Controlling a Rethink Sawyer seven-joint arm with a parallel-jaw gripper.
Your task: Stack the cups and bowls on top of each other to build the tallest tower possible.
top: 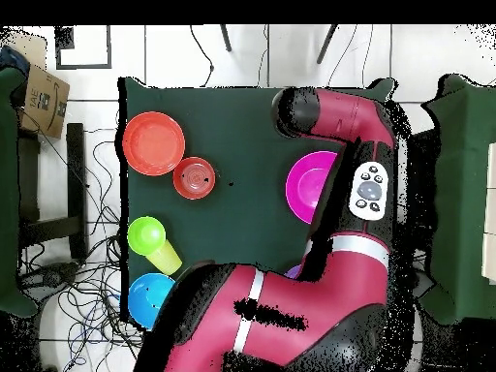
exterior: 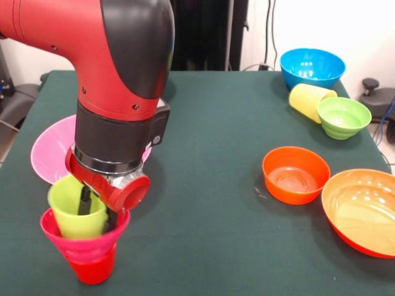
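Gripper (exterior: pixel 92 206) reaches into the upright lime-green plastic tumbler (exterior: pixel 77 213), directly beneath it, nested in a small magenta bowl (exterior: pixel 83 243) atop a red tumbler (exterior: pixel 91 270); its grip cannot be judged.

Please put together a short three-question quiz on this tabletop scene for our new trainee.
1. True or false: the yellow cup stands upright.
2. From bottom to top, what makes up the tower under the gripper?
3. Which bowl does the yellow cup touch? A. the blue bowl B. the small green bowl C. the small orange bowl

Key
1. False: it lies on its side.
2. The red cup, the small magenta bowl, then the lime green cup with a gripper finger inside it.
3. B: its mouth rests against the green bowl.
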